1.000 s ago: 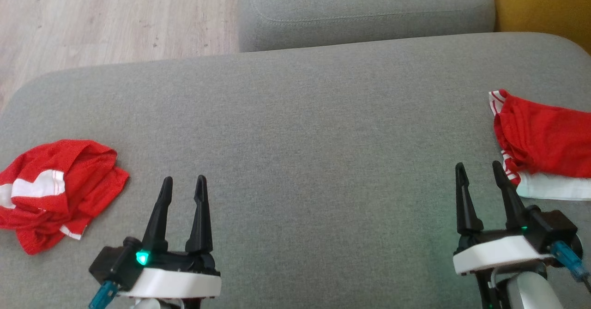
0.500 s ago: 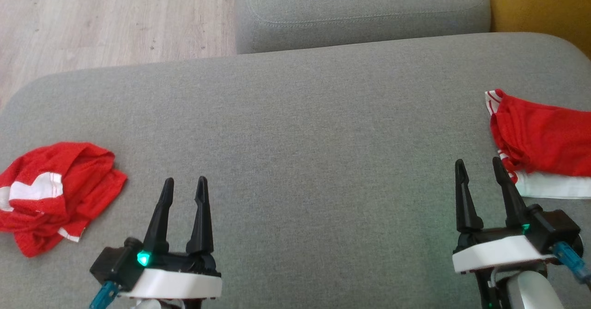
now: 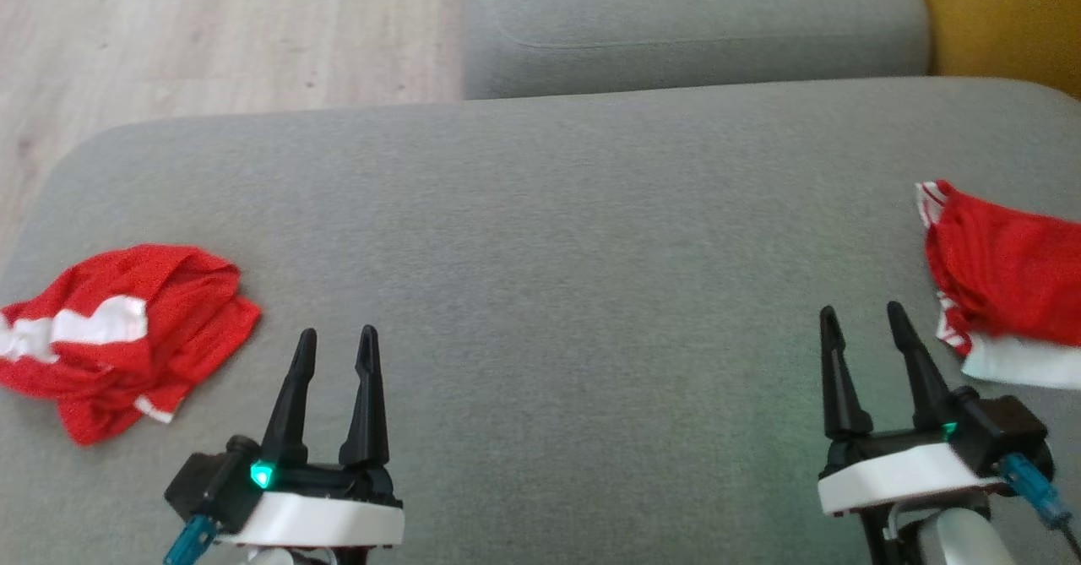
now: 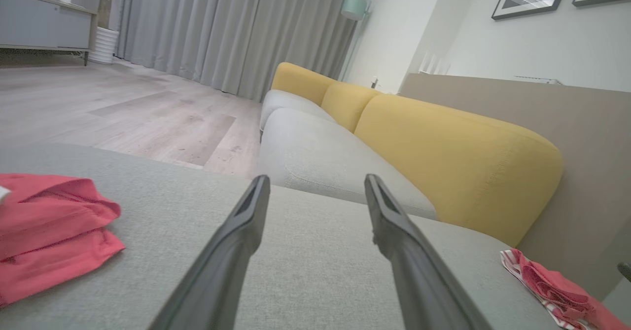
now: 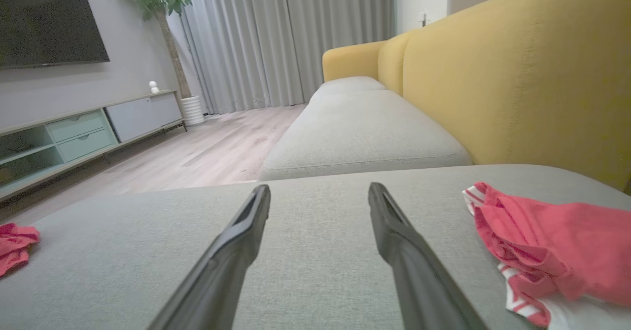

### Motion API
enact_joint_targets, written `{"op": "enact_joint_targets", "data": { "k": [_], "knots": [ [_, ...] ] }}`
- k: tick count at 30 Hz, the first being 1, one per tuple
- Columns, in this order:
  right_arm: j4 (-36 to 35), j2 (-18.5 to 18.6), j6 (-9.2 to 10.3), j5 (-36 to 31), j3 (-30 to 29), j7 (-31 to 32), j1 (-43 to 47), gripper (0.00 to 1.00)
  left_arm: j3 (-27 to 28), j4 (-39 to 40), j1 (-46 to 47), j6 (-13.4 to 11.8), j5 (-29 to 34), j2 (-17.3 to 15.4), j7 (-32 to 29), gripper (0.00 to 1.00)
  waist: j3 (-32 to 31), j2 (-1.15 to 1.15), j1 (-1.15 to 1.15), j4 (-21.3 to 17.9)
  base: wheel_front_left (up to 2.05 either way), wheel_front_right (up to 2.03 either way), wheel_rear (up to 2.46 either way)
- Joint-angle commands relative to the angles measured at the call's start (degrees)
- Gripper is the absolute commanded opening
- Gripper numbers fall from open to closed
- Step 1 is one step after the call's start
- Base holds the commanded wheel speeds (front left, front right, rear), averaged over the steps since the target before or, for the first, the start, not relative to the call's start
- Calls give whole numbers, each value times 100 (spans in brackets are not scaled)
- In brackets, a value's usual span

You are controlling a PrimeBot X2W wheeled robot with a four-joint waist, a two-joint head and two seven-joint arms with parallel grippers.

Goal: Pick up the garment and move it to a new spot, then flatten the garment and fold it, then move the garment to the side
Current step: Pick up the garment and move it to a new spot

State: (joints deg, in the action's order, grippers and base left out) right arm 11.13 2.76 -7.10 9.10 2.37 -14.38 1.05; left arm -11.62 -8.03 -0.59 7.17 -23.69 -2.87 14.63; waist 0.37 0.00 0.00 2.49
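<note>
A crumpled red garment with white stripes [image 3: 127, 337] lies at the left end of the grey cushion [image 3: 549, 236], also at the left edge of the left wrist view [image 4: 49, 231]. A second red and white garment [image 3: 1005, 286] lies at the right edge and shows beside the right fingers [image 5: 552, 251]. My left gripper [image 3: 335, 341] hovers open over the cushion just right of the left garment, nothing between its fingers. My right gripper [image 3: 859, 316] is open too, just left of the right garment, not touching it.
A second grey seat cushion [image 3: 692, 24] lies beyond the near one, with the yellow sofa back [image 3: 1005, 16] to the right. Wood floor [image 3: 211, 33] lies past the cushion's far left edge. A TV cabinet [image 5: 74, 132] stands across the room.
The whole head picture has shifted right and slightly down, so the camera moved. Both grippers stay open and neither garment has changed shape.
</note>
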Motion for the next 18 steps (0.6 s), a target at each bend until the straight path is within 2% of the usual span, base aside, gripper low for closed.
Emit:
{"op": "enact_joint_targets", "data": {
  "k": [1,18],
  "knots": [
    [-188,12,-39,26,167,-62,-138,100,183,163,142,32,6,-1,37,100,-35,0,0,109,0,0,0],
    [-101,12,-39,155,683,-62,-42,100,461,138,39,32,255,-1,37,100,-212,0,0,1787,0,0,0]
  ]
}}
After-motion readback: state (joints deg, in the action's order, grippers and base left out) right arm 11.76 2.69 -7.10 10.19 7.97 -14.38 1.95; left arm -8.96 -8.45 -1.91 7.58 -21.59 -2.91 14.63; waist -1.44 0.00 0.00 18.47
